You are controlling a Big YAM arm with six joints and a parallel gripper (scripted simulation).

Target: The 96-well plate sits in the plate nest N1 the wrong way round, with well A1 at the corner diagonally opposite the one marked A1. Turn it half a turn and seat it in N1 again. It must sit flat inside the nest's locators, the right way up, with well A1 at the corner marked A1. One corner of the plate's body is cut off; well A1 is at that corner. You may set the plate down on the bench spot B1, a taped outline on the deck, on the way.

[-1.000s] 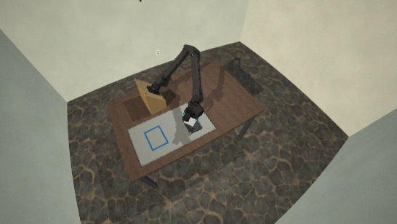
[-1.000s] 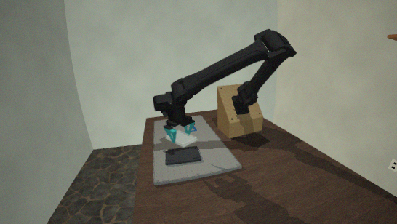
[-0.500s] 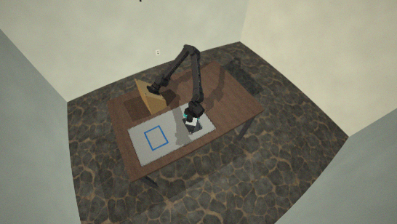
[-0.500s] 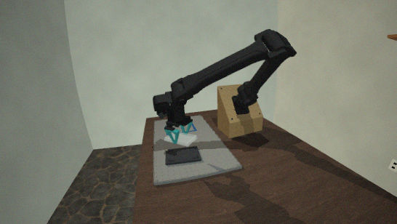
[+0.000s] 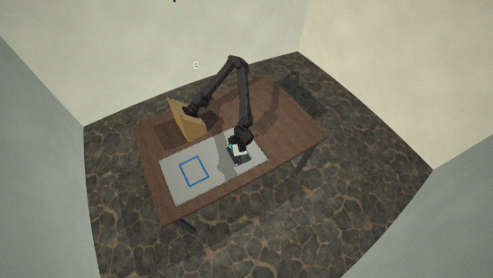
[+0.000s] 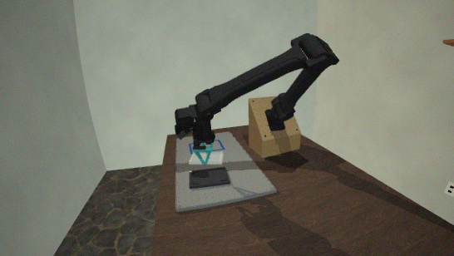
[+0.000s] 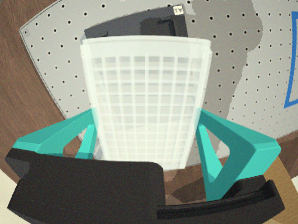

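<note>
the gripper [image 7: 147,137] is clamping the 96-well plate [image 7: 145,106] between its teal fingers, holding it above the deck, near the dark plate nest [image 6: 209,178].

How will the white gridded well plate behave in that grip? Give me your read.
The white gridded well plate probably stays stiff: it juts from the teal-fingered gripper without visible sag. Likely light, since only its side edges are pinched. Smooth walls could slip, so a gentle descent to the dark nest seems wise.
</note>
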